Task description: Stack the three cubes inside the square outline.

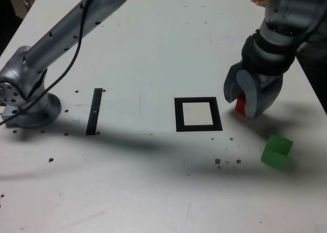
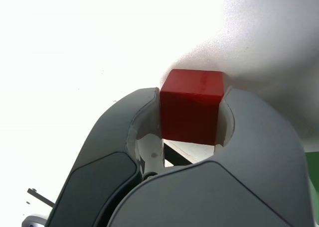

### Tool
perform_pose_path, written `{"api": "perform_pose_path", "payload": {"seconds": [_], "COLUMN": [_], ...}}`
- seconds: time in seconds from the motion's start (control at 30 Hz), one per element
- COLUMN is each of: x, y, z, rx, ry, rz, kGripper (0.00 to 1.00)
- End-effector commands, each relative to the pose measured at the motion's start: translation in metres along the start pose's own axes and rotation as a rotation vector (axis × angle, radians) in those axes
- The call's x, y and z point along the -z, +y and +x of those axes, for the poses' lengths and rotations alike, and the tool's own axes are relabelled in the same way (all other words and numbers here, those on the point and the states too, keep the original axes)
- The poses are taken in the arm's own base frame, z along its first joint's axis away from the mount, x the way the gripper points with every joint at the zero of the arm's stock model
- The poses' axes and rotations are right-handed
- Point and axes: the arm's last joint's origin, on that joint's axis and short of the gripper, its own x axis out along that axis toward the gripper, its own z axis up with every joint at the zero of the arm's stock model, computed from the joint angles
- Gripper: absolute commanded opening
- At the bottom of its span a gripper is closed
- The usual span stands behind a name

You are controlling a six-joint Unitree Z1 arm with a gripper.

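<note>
Green cube (image 1: 276, 151) sits on the white worktop (image 1: 153, 192), nearest the front edge, toward the exterior view's right, tilted on the surface and standing free. A few dark specks lie just beside it on the exterior view's left.

Behind it, pincer (image 1: 244, 106) is down at the worktop, jaws closed onto the red cube (image 1: 240, 106); the wrist view shows the red cube (image 2: 192, 106) pressed between both inner jaw faces of the pincer (image 2: 192, 117).

Square outline (image 1: 198, 114) lies mid-worktop, just beside the pincer on the exterior view's left, its white centre bare. Narrow black strip (image 1: 94, 111) lies well apart, near the arm base (image 1: 28, 102) at the left edge.

Yellow cube not seen in either view.
</note>
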Motion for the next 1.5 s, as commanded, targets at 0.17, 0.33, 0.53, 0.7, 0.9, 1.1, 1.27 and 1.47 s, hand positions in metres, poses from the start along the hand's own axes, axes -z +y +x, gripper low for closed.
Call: {"api": "perform_pose_path", "payload": {"seconds": [0.17,0.33,0.53,0.7,0.9,1.1,1.27,1.47], "x": [0.001,0.008,0.027,0.048,0.072,0.083,0.085,0.085], "y": [-0.001,-0.004,-0.015,-0.030,-0.050,-0.063,-0.066,-0.069], "z": [-0.004,-0.014,-0.035,-0.049,-0.055,-0.046,-0.037,-0.026], "rx": [-0.003,-0.010,-0.009,-0.002,0.031,0.088,0.137,0.172], "ry": [-0.002,-0.009,-0.020,-0.017,-0.008,-0.020,-0.037,-0.033], "rz": [-0.010,-0.062,-0.236,-0.402,-0.588,-0.712,-0.754,-0.786], "kGripper": [0.29,0.29,0.29,0.29,0.29,0.29,0.29,0.29]}}
